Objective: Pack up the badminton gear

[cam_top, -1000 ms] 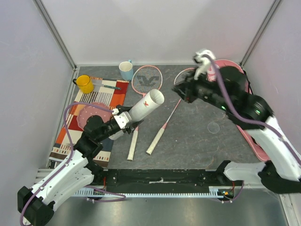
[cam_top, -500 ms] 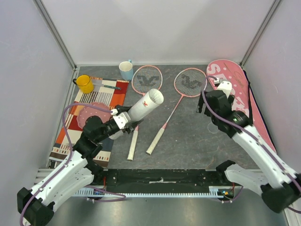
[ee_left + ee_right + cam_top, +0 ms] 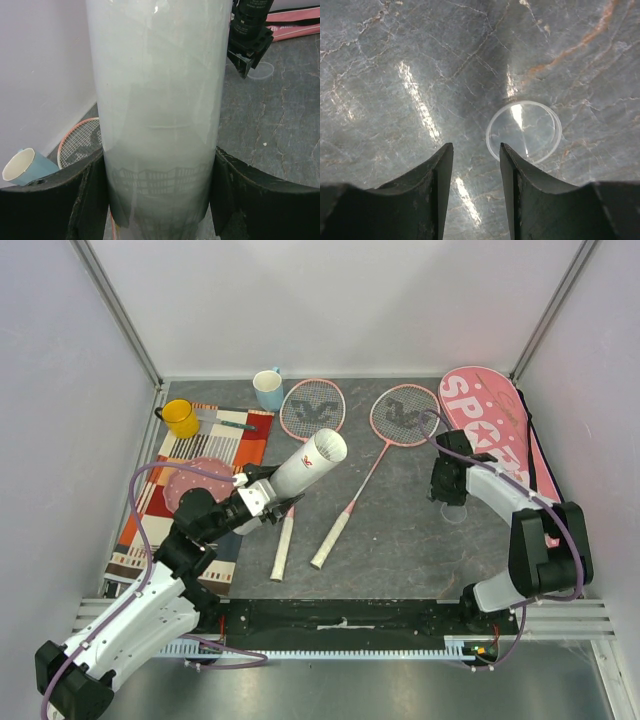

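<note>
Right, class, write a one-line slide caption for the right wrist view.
Right gripper, jaws apart and empty, hangs over the grey marbled table close to a clear round lid lying flat.

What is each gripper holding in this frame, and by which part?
The left gripper clamps the white tube near its lower end, with the open mouth tilted up. The right gripper holds nothing; its jaws stand apart beside a clear round lid.
</note>
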{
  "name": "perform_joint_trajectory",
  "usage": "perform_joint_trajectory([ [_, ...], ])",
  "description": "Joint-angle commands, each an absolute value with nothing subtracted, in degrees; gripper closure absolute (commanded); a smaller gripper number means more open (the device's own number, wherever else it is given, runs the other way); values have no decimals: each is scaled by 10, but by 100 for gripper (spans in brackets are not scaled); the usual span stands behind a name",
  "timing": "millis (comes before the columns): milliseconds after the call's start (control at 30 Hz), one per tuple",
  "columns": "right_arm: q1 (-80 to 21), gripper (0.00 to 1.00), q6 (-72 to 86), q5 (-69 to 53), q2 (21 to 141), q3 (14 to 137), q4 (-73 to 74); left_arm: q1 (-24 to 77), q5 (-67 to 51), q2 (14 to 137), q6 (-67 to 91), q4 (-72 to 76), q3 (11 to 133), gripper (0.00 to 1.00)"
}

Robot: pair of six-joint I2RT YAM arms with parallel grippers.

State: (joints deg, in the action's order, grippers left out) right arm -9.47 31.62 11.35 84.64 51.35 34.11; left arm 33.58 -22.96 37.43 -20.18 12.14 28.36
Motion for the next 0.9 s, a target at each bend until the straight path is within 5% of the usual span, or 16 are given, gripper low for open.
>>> perform_joint_trajectory([
  [0,-92,51,301,100,875,517,297,339,-240,368,-192,170,312,66],
  [167,-84,63,306,96,887,494,276,339,-239,367,-193,170,311,66],
  [433,-75,67,291,98,890,472,256,340,-243,369,-192,170,311,66],
  [633,-75,100,275,91,878,468,243,340,-241,369,-192,171,311,66],
  [867,-83,100,263,-224,636,536,181,341,-247,382,-192,168,311,66],
])
